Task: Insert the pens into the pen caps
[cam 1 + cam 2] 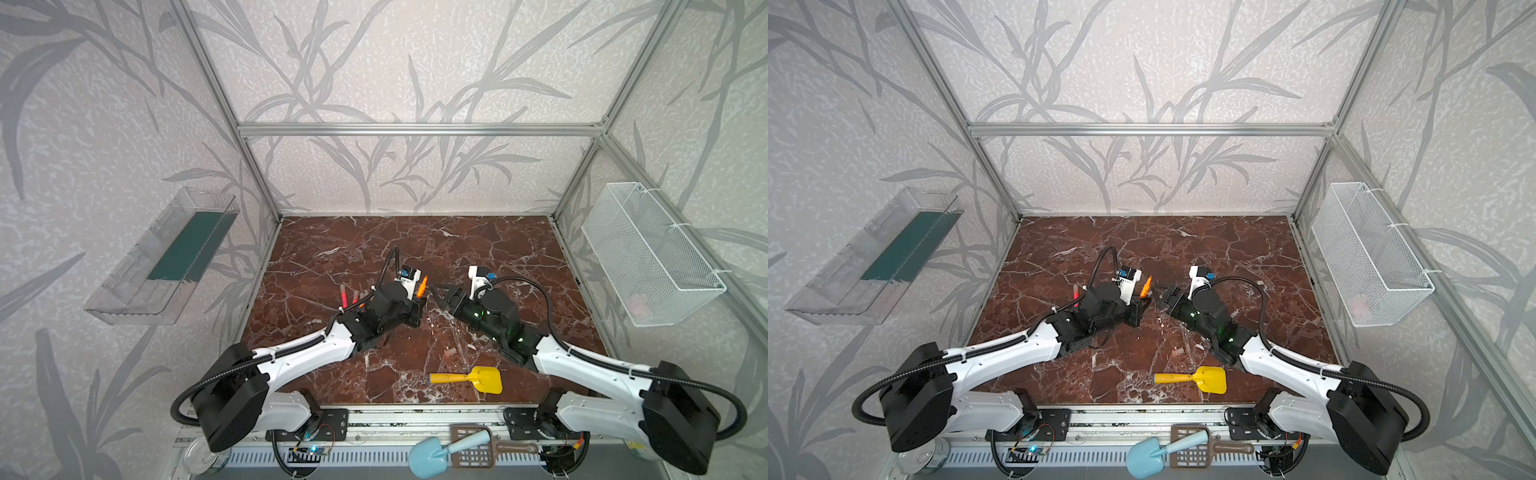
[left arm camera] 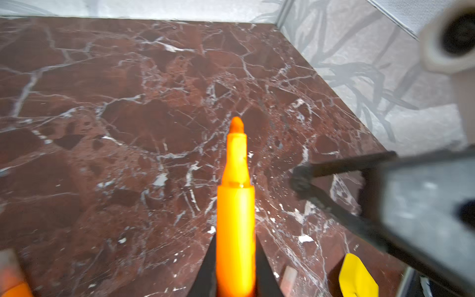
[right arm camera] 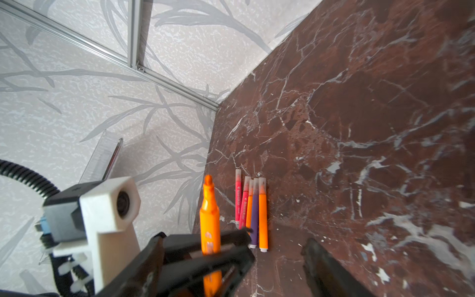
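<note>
Five of the pens [image 3: 250, 210] lay capped in a tidy row on the desk [image 1: 374, 249], behind the left arm. The sixth, an orange pen [image 2: 236, 205], stood bare-tipped, pinched tight in the left fingers [image 2: 205, 272]. The right fingers [image 2: 300, 180] hung spread wide and empty just beside its tip. One loose pen cap [image 1: 451, 355] lay near the yellow shovel [image 1: 478, 379], so I reckoned one capping was left.
</note>
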`<state>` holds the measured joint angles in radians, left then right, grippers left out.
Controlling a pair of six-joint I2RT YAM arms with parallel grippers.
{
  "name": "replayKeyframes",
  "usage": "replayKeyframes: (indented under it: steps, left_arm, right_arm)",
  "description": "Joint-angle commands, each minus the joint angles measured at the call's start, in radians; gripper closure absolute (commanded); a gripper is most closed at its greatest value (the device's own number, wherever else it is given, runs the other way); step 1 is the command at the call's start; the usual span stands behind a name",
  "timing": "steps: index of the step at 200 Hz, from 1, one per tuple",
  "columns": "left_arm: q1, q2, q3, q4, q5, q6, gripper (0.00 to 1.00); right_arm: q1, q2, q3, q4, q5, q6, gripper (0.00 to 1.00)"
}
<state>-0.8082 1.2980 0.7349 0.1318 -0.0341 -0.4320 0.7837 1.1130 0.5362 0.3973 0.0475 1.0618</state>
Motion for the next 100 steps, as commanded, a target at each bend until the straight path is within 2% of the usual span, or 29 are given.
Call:
replayKeyframes:
  steps: [1,20,41,100]
  left_arm:
    - [0.038,-0.041,-0.013,-0.073,-0.178,-0.076,1.0]
    - [0.072,-0.058,-0.039,-0.073,-0.195,-0.116,1.0]
    - [0.083,-0.071,-0.05,-0.081,-0.219,-0.127,1.0]
    - [0.084,-0.079,-0.055,-0.073,-0.222,-0.124,1.0]
  right_arm:
    - [0.006,-0.079,0.03,-0.263,0.059,-0.087,0.14]
    - [0.01,-0.115,0.025,-0.374,0.063,-0.104,0.14]
    - [0.039,-0.122,-0.015,-0.422,0.064,-0.088,0.14]
    - [0.175,0.054,-0.075,-0.341,0.054,-0.01,0.14]
